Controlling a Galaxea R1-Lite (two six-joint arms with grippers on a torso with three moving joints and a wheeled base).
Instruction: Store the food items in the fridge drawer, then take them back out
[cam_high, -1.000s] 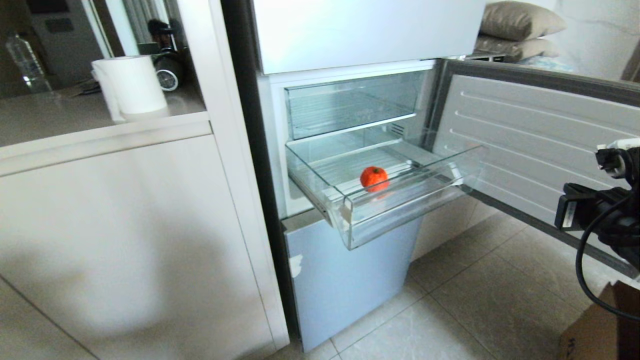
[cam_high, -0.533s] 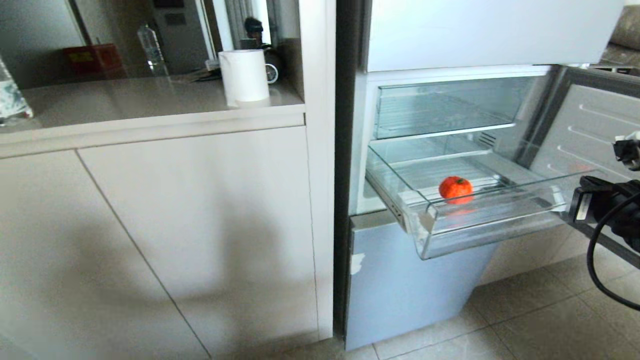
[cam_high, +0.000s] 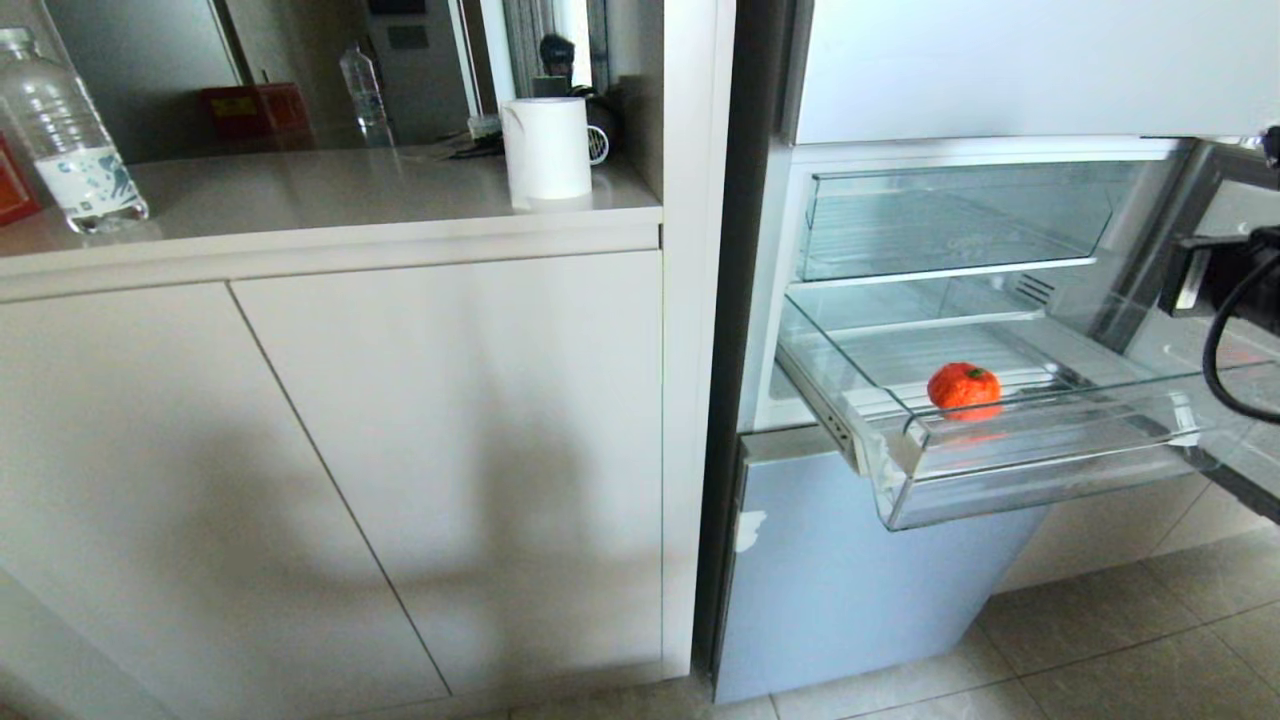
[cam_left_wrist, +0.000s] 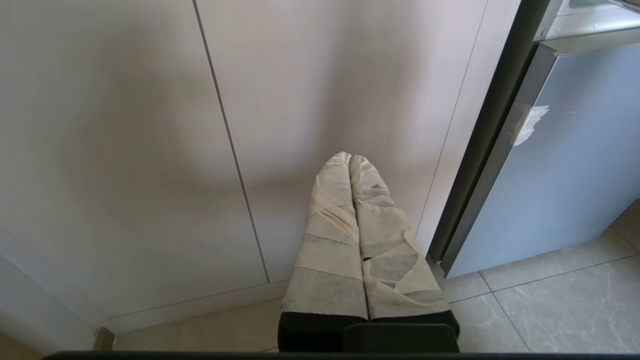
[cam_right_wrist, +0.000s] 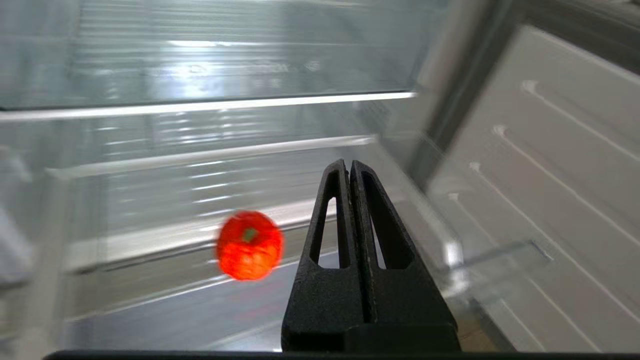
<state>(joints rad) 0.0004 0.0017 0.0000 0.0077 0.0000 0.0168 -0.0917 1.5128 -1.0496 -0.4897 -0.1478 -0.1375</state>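
Right wrist view shows the right gripper (cam_right_wrist: 350, 167) clenched, its two black fingers pressed together and holding nothing, raised in front of the pulled-out fridge drawer (cam_high: 1040, 470). One orange-red food item (cam_right_wrist: 249, 244) lies on the drawer's floor, apart from the fingertips, off to one side and lower. In the head view that food item sits near the drawer's front wall. The left gripper (cam_left_wrist: 350, 159), tape-wrapped and closed, hangs facing the cabinet door (cam_left_wrist: 125, 150).

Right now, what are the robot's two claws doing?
Left gripper: shut, holding nothing, facing the cabinet.
Right gripper: shut, holding nothing, near the orange-red food item.
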